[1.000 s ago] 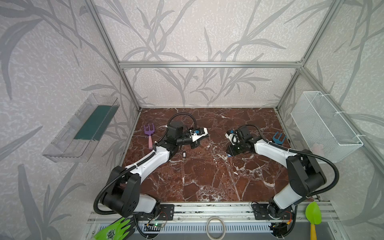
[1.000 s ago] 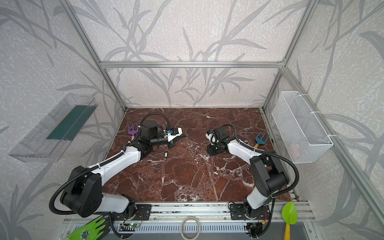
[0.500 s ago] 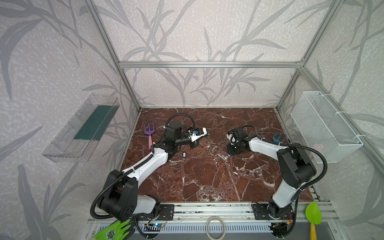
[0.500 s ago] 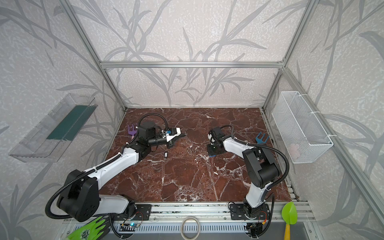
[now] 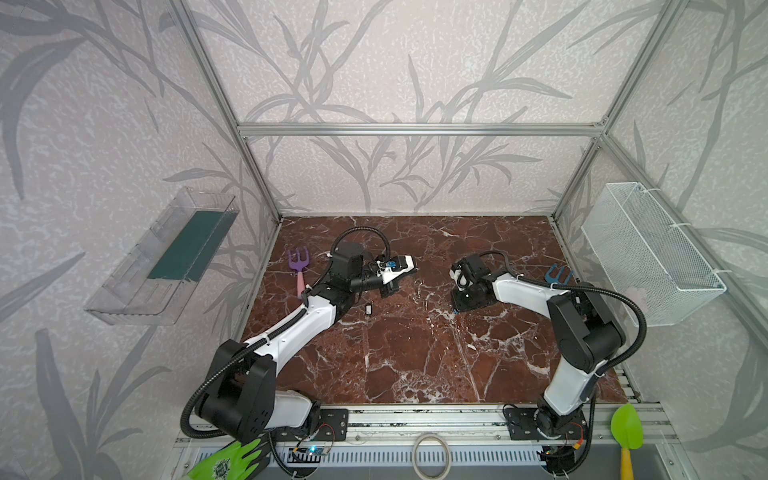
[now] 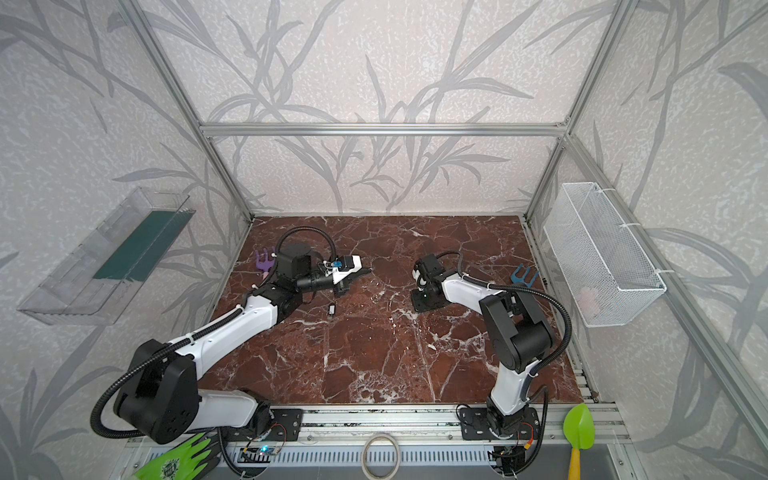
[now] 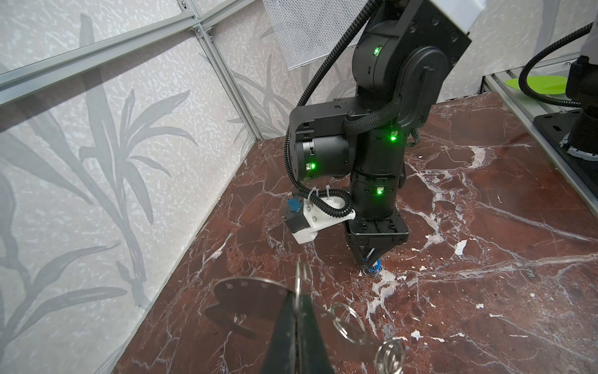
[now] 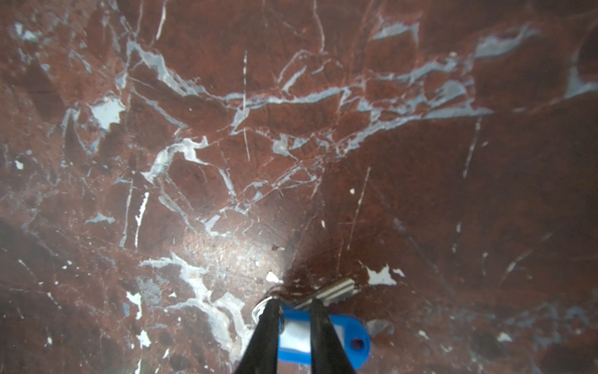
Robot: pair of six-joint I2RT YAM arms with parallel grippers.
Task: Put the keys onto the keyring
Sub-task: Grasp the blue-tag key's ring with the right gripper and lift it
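While my left pincer (image 7: 296,293) clamps the grey keyring plate (image 7: 249,291) above the counter (image 7: 485,259), my right pincer (image 8: 293,307) parted, tips straddling the blue-tagged key (image 8: 343,336) lying there, black-and-white key (image 5: 368,308) near my left arm.

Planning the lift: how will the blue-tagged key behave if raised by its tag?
The silver key seems joined to the blue tag only by a small ring, so it would probably dangle and swing. The tag looks smooth, so it might slip between narrow fingers.
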